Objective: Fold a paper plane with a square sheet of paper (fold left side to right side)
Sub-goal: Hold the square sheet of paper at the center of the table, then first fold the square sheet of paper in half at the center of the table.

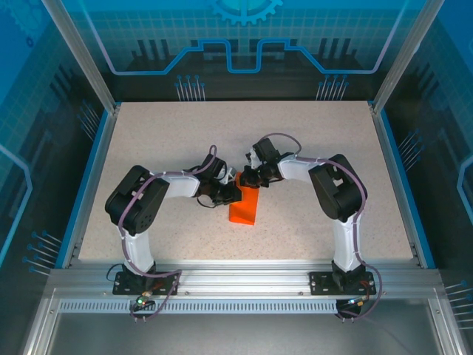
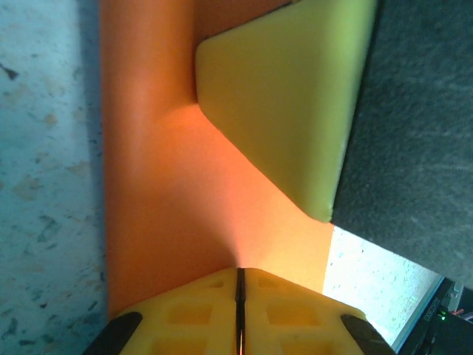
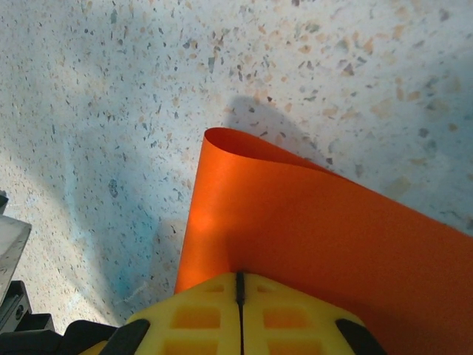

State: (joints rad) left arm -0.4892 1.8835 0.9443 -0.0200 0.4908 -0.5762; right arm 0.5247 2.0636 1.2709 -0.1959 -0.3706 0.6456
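The square sheet of paper (image 1: pixel 244 210) is bright orange and lies bent over itself in the middle of the table, a narrow strip from above. My left gripper (image 1: pixel 232 194) meets it about midway along its left side, my right gripper meets its far end from the right. In the left wrist view the left gripper (image 2: pixel 239 272) is shut on the sheet (image 2: pixel 170 185), which puckers at the tips; a yellow finger (image 2: pixel 288 96) of the right gripper rests on the paper ahead. The right gripper (image 3: pixel 239 278) is shut on the sheet (image 3: pixel 318 222), whose far edge curls into a rounded loop.
The speckled beige tabletop (image 1: pixel 162 140) is bounded by blue rails (image 1: pixel 94 166) at left and right and a metal frame at the near edge. Both arms crowd together at the table's centre.
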